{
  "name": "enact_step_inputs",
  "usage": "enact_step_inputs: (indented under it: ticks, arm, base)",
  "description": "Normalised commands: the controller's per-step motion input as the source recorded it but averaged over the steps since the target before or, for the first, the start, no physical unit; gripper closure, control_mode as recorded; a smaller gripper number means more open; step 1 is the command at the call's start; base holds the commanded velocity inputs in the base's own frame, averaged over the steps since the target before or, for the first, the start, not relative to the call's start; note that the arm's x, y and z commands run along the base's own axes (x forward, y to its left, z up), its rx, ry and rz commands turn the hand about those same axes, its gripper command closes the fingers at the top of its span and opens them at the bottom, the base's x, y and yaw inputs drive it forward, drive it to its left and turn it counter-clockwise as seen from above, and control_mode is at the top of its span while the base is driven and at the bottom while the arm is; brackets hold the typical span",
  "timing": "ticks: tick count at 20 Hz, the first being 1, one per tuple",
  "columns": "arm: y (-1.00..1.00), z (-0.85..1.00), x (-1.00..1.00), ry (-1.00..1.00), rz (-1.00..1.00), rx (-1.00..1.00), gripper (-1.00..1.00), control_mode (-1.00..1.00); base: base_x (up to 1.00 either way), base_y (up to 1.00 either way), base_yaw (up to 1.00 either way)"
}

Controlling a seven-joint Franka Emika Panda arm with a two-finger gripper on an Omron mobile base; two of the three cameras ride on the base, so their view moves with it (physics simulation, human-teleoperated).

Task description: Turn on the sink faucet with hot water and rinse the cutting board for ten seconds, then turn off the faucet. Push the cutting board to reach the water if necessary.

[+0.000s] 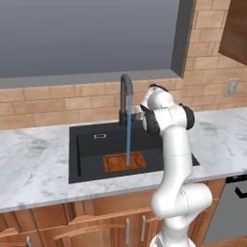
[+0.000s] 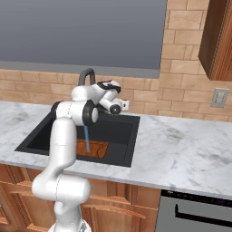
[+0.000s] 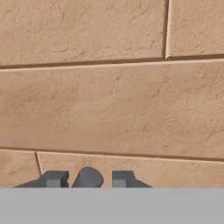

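Note:
Water [image 1: 129,130] runs in a thin blue stream from the black gooseneck faucet [image 1: 126,94] onto the reddish-brown cutting board [image 1: 124,161], which lies flat on the floor of the black sink [image 1: 87,147]. From the right base view the stream [image 2: 86,138] also lands on the board [image 2: 94,147]. My gripper [image 1: 138,112] is at the faucet's right side, behind the basin and close to the brick wall. In the hand view the gripper [image 3: 87,180] is open, its fingertips [image 3: 53,179] on either side of the small grey lever handle [image 3: 87,176], with gaps on both sides.
A marble counter [image 1: 34,164] surrounds the sink, with a brick backsplash [image 3: 109,100] just ahead of the hand. A window [image 1: 87,34] sits above it, a wall outlet [image 2: 220,97] to the right, an upper cabinet [image 2: 217,36] and a dark appliance [image 2: 195,213] below the counter.

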Motion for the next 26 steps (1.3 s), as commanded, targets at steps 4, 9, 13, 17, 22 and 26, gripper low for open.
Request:
enact_step_inputs:
  ticks: [4, 9, 13, 17, 22, 26]
  arm:
    - [-0.85, 0.0, -0.58, 0.02, 0.0, 0.0, 1.0, -1.0]
    - [-0.88, 0.0, -0.58, 0.08, 0.0, 0.0, 1.0, -1.0]
    - [-0.9, 0.0, -0.52, 0.09, 0.0, 0.0, 1.0, -1.0]
    - [-0.93, 0.0, -0.54, 0.12, 0.0, 0.0, 1.0, -1.0]
    - [-0.82, -0.01, -0.55, 0.16, 0.0, 0.0, 1.0, -1.0]
    - [-0.72, -0.01, -0.46, 0.15, 0.0, 0.0, 1.0, -1.0]
  base:
    - [0.0, 0.0, 0.0]
    - [0.0, 0.0, 0.0]
    - [0.0, 0.0, 0.0]
    - [0.0, 0.0, 0.0]
    - [0.0, 0.0, 0.0]
    - [0.0, 0.0, 0.0]
